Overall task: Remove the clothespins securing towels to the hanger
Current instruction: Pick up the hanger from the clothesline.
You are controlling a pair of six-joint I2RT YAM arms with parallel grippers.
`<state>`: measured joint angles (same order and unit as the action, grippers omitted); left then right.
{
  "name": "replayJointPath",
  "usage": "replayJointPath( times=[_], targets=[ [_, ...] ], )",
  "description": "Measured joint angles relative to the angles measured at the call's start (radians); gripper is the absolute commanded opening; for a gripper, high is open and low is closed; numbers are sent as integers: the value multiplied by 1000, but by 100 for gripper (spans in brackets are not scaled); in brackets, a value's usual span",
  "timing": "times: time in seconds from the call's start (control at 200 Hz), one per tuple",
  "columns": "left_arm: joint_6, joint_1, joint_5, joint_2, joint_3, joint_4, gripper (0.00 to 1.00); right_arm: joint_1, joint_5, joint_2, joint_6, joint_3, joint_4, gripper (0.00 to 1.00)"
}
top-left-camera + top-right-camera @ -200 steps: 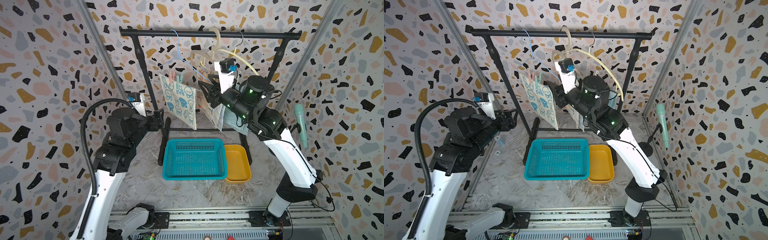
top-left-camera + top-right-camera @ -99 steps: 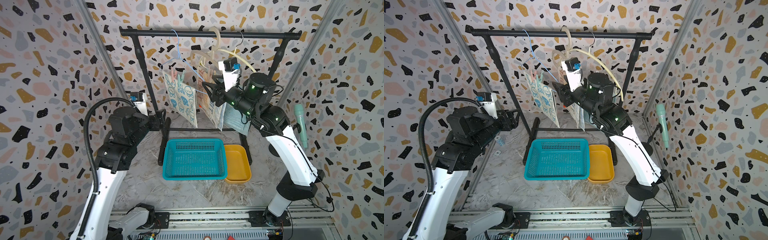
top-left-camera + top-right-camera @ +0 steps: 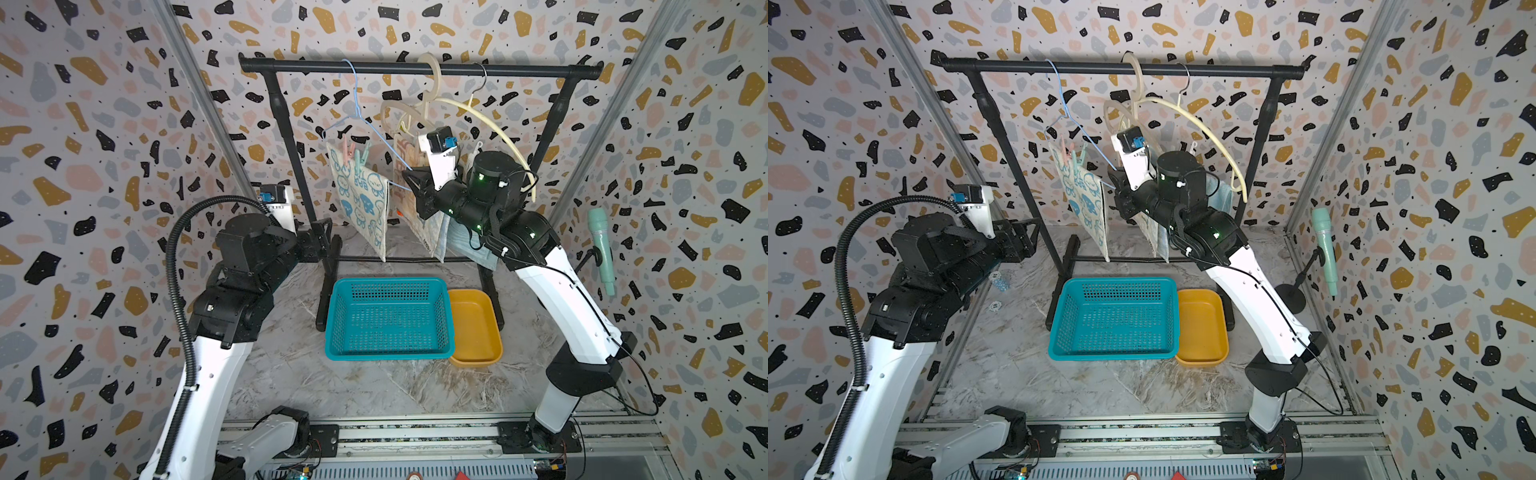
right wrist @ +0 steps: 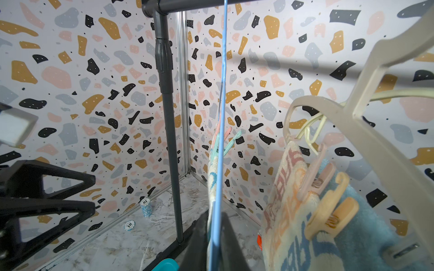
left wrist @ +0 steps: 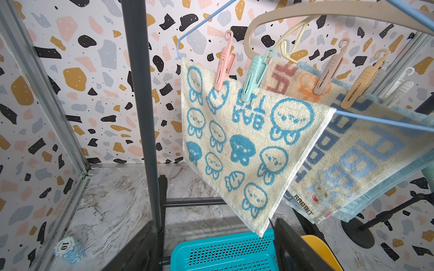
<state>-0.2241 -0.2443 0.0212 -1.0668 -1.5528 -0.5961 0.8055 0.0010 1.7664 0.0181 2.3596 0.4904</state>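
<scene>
While the right gripper [image 4: 216,226] clamps the blue hanger [image 4: 223,70], apparently bracing it, the clothespins [image 5: 224,62] pinch the cream towel [image 5: 234,152] just beyond it; next, the empty, spread left gripper [image 3: 324,239] should reach one.

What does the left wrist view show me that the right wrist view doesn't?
Only the left wrist view: the printed face of the cream towel with blue cartoon animals, the yellow plastic tray, a white plastic clothespin. Only the right wrist view: the right tool shut on the thin blue wire hanger. Both: the pink plastic clothespin, the mint plastic clothespin, the dark upright rack post.
</scene>
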Motion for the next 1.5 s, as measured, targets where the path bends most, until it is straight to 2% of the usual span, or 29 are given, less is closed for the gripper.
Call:
replayJointPath(
  times=[0.476,0.911,1.502],
  targets=[
    [-1,0,24,-15,-18,19,76,14,13,-53,-5,-123,-121,0],
    [3,0,50,-88,-133,20,76,32,20,-92,-34,-124,-225,0],
    [3,0,75,-134,-197,14,76,33,-9,-97,-65,-80,-324,0]
  ],
)
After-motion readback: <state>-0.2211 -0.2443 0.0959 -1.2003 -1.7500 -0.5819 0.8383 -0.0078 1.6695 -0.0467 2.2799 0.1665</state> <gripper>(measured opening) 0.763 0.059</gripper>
